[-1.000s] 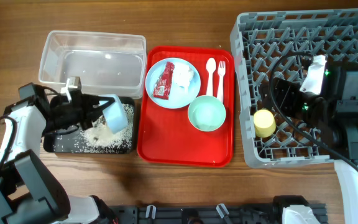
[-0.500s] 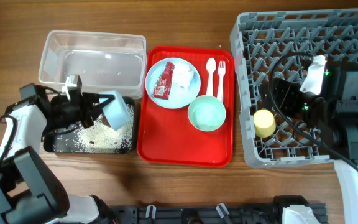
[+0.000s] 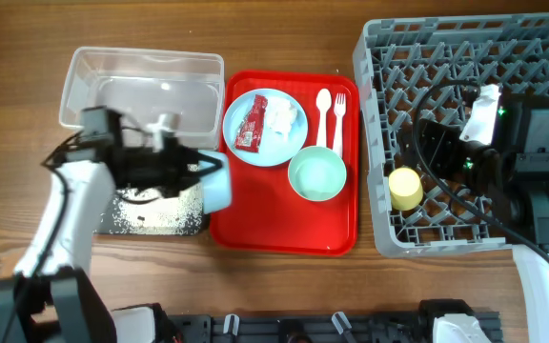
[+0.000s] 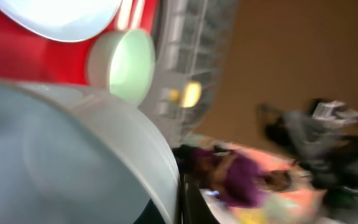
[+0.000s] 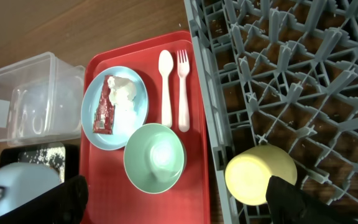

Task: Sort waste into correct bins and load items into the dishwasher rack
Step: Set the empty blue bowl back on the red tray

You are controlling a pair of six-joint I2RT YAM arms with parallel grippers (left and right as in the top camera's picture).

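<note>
Right now the left hand [image 3: 196, 170] grips the small pale blue bowl [image 3: 215, 183] over the red tray [image 3: 284, 238] edge, rice [image 3: 160, 215] lying in the black tray [image 3: 111, 229], so next it prob. needs setting down on the red tray; right hand [image 5: 179, 199] spread wide, empty.

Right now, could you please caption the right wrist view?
Yellow cup in grey rack; red tray holds plate, mint bowl, spoon, fork.
</note>
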